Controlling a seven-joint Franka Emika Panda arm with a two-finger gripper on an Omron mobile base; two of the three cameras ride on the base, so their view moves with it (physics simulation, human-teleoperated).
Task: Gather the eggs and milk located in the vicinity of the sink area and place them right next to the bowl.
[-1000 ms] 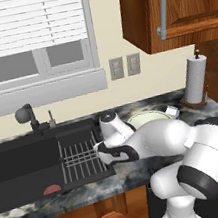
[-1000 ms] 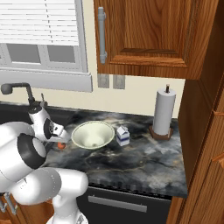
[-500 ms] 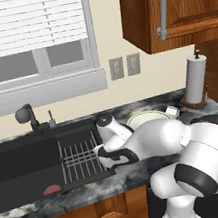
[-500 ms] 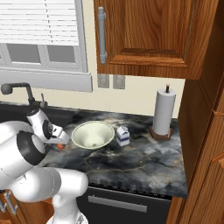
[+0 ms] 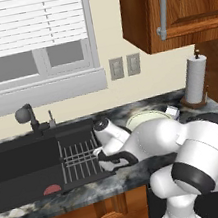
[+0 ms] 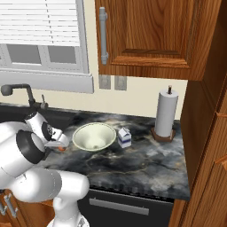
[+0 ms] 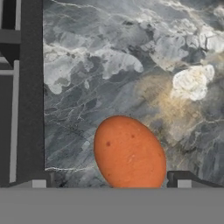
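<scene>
The egg pickup is the step in hand here. The end effector (image 7: pixel 109 181) hangs right over the small orange-brown oval egg (image 7: pixel 130 152), which lies on the dark marbled worktop (image 7: pixel 109 65) just beside the black sink basin (image 5: pixel 25 171). Its tips stand wide apart on either side of the egg, gripping nothing. Next move, I'd say: drop lower, straddle the egg, squeeze gently. The small white milk carton (image 6: pixel 124 137) sits just beside the large pale greenish-white bowl (image 6: pixel 94 136).
</scene>
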